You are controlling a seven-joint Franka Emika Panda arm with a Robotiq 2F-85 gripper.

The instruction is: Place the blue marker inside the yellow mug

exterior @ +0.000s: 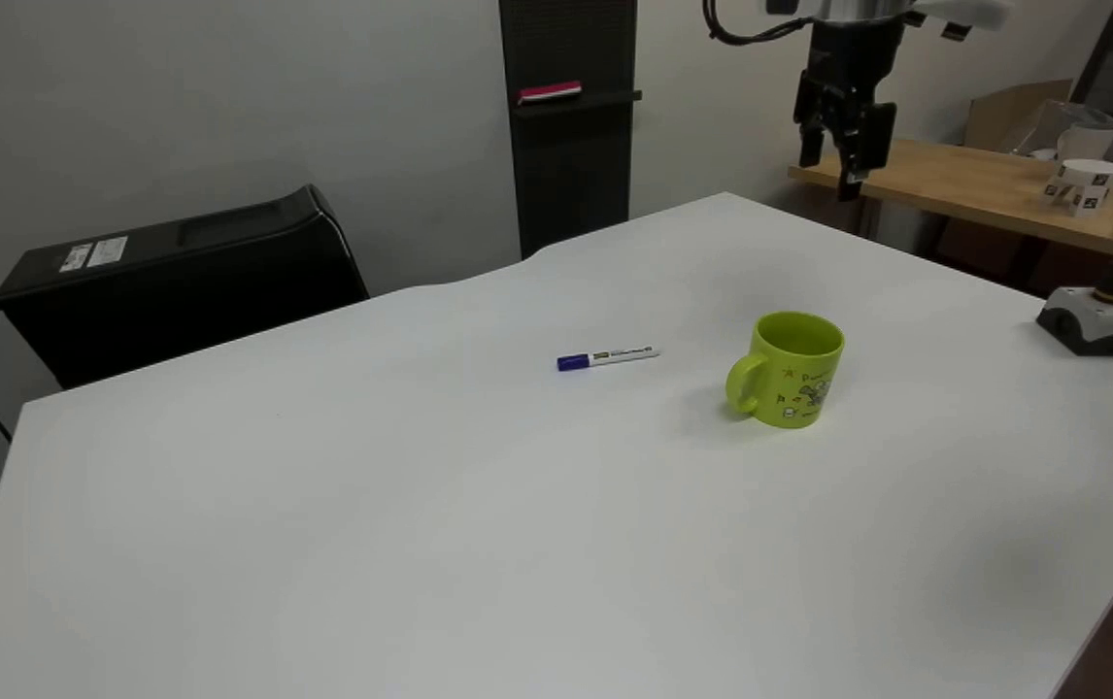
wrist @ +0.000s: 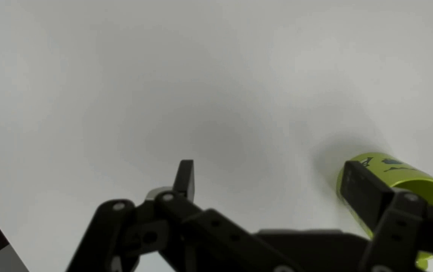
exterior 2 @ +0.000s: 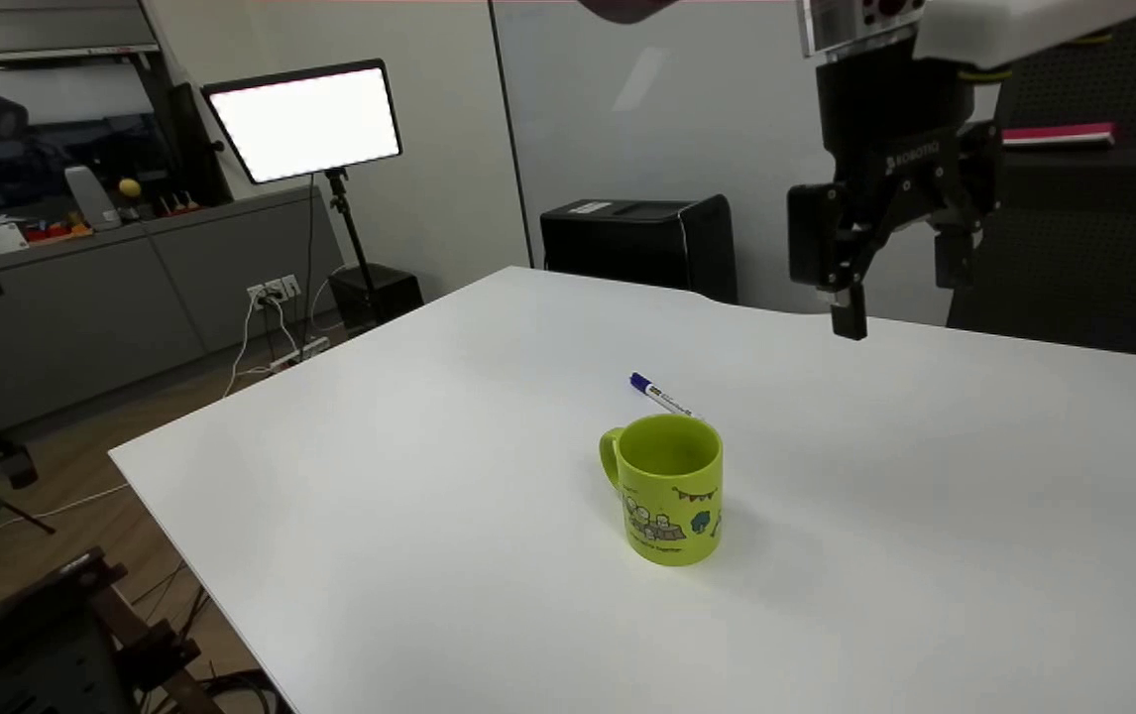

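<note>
Black two-fingered end effector (wrist: pixel 269 166), nearest in wrist view, is hovering above smooth white desk (exterior: pixel 401 524), fingers (wrist: pixel 365 192) standing wide apart, gripping nothing. Slim white, blue-capped, plastic-looking marker (exterior: pixel 609 358) is lying flat near glossy lime-green cylindrical mug (exterior: pixel 792 377), not touching. Step in hand: probably reaching for marker; best be aligning fingers across its length, staying clear of mug, lowering vertically, pinching mid-length.

In an exterior view the marker (exterior: pixel 609 358) has a white barrel with dark lettering and a dark blue cap towards nine o'clock. The mug (exterior 2: pixel 669 504) is lime inside and out; in an exterior view its wall bears grey figures towards seven o'clock, bunting towards three and a blue tree-like shape towards four. The fingers (wrist: pixel 365 189) are black, the bench (exterior: pixel 372 534) white.
</note>
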